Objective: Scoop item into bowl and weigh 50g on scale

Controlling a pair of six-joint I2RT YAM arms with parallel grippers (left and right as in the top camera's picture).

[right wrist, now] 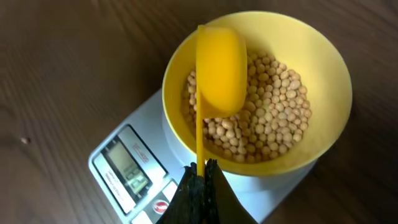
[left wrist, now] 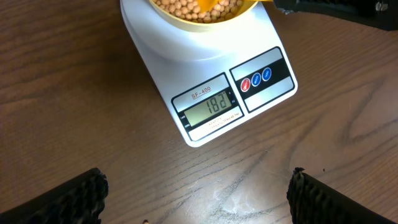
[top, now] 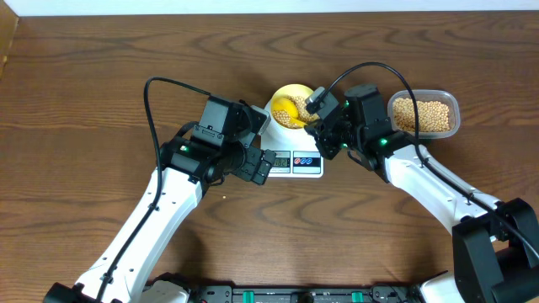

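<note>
Cannot read the scale (top: 295, 162) display from overhead — too small. Loses the scale's left front corner under the left pincer (top: 257, 165), and part of the bowl (top: 285, 93) under the right pincer (top: 318, 118). From the left wrist, catches only the bowl's near rim and a strip of beans (left wrist: 193, 7), with the rest cut off at the top edge. From the right wrist, gets blurred digits and only the back of the scoop (right wrist: 219, 68) — contents hidden.
</note>
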